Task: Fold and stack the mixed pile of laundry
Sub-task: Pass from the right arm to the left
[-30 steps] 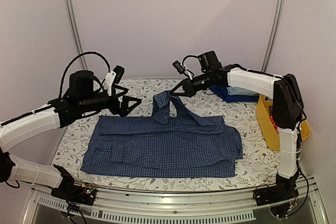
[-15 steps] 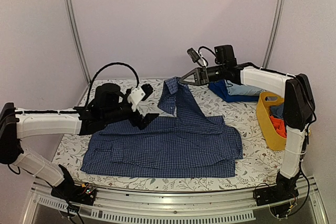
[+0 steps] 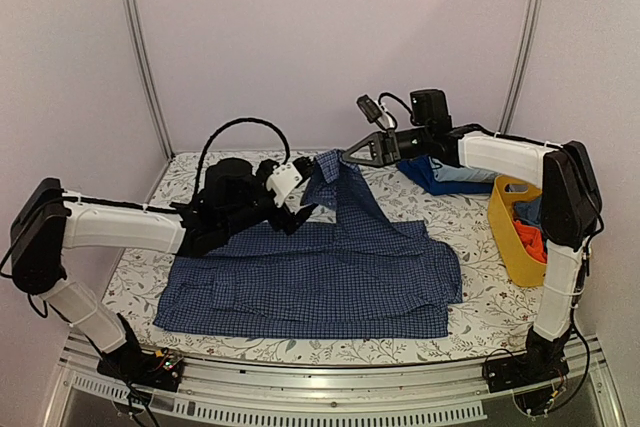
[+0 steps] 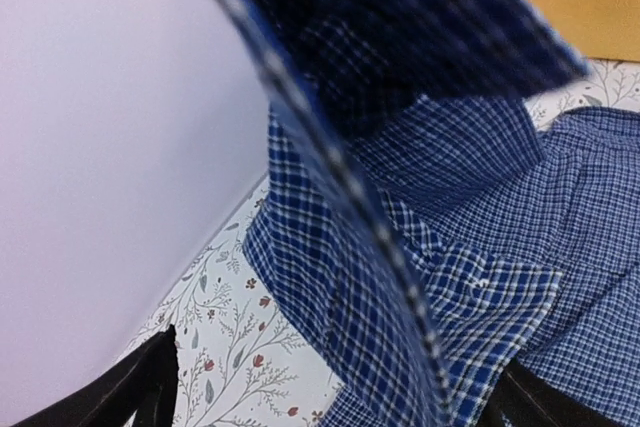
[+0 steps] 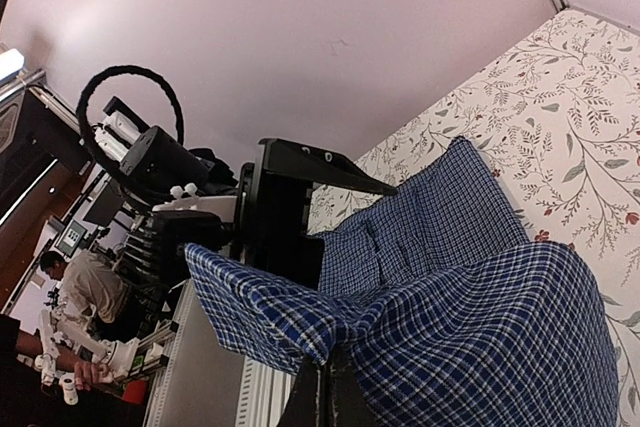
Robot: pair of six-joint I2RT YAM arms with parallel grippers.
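The blue checked shirt point(image 3: 320, 282) lies spread flat on the table point(image 3: 480, 317), except for one part near the collar, which is pulled up into a peak. The right pincer point(image 3: 348, 154) holds that peak, and the wrist view shows its jaws clenched tight on a fold of the check cloth. The rest of the shirt hangs and spreads below and to the near side of this pincer.

The left pincer point(image 3: 303, 215) is released, its jaws standing wide. It sits just beside the raised flap, on the side away from the right pincer. In its own view the flap's hem runs straight between its two fingers, though it is not clear whether the cloth touches them.

The step in hand looks like folding this shirt, with the lifted part about to get a second grip. The next move calls for the left pincer to close on the hem without dragging the flat part out of shape.

Behind the right pincer, along its arm, rest some blue folded garments point(image 3: 440, 175). Further out stands the yellow basket point(image 3: 505, 237), with a red-orange cloth piece point(image 3: 530, 240) inside.
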